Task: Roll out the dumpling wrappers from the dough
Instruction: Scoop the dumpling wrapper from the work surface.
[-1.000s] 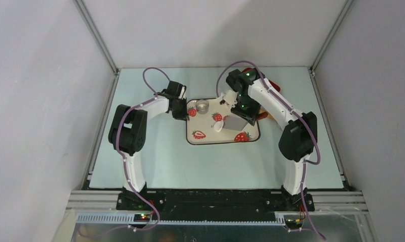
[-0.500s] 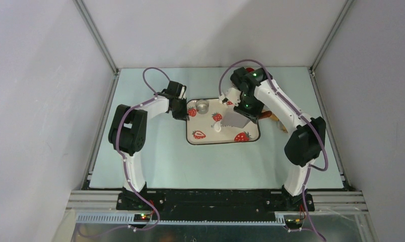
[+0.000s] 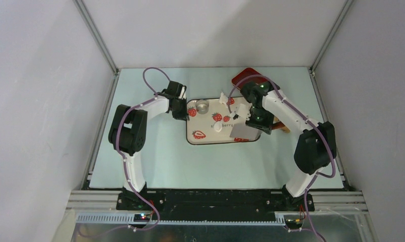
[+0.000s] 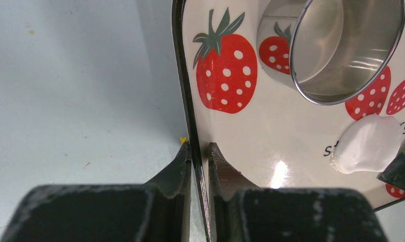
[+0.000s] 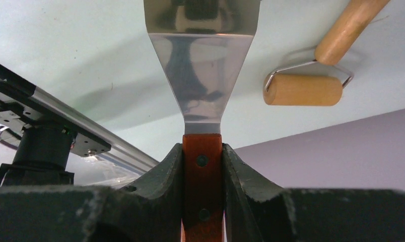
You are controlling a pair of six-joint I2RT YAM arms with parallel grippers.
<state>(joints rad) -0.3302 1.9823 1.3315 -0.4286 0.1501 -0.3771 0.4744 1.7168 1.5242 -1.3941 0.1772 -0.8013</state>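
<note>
So the left fingers [image 4: 173, 169] are pinched together on the dark rim of the strawberry tray [image 4: 180, 60], one finger on each side of the edge. My guess is that's purely to pin the tray down so it doesn't skate around the tabletop [image 3: 155, 161] while the other arm works on it.

The right fingers [image 5: 162, 171] are clamped on the orange-red handle of a metal scraper [image 5: 200, 60], blade pointing away from the wrist. From above, the blade hangs over the right half of the tray. I can't tell whether it's touching the surface.

The dough [image 4: 367, 144] is a small, squashed white blob sitting on the tray, just beside the shiny round cup [image 4: 341, 45] and towards the middle of the tray. It's not stuck to the scraper as far as I can see.

The wooden rolling pin [image 5: 302, 89] is lying on the tabletop off to the right of the tray, nobody holding it. There's also a red tray [image 3: 246, 75] at the back. I'd say the actual rolling isn't happening right now; the scraper looks like it's there to lift or shift dough.
</note>
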